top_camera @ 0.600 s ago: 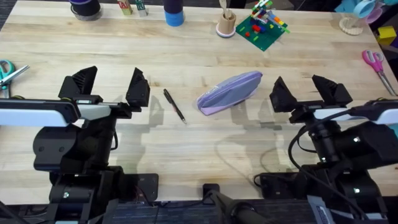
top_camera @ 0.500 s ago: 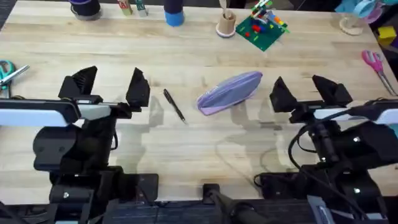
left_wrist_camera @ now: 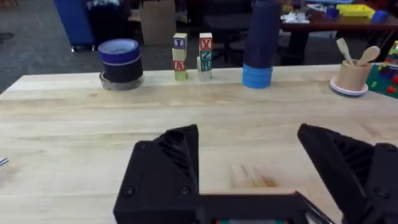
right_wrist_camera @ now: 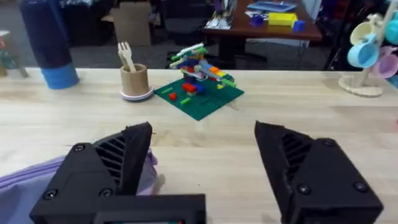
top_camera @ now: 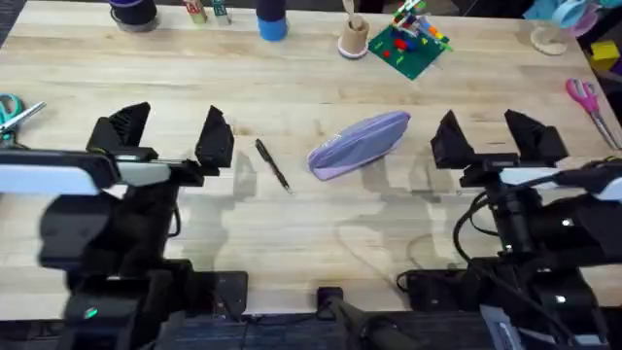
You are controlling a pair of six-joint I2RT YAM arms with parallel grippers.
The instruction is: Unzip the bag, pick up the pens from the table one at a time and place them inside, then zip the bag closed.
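Hovering with both claws spread over the surface (top_camera: 292,233).
We see the pen (top_camera: 273,164) between our left claw (top_camera: 167,136) and the bag (top_camera: 358,145); right claw (top_camera: 498,138) beside it.

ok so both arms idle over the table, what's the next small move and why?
Probably bring the right gripper over to the lavender pouch to go for its zipper. The pouch looks closed, the black pen lies on the table beside it, and both grippers are open and empty. The left gripper could steady the pouch.
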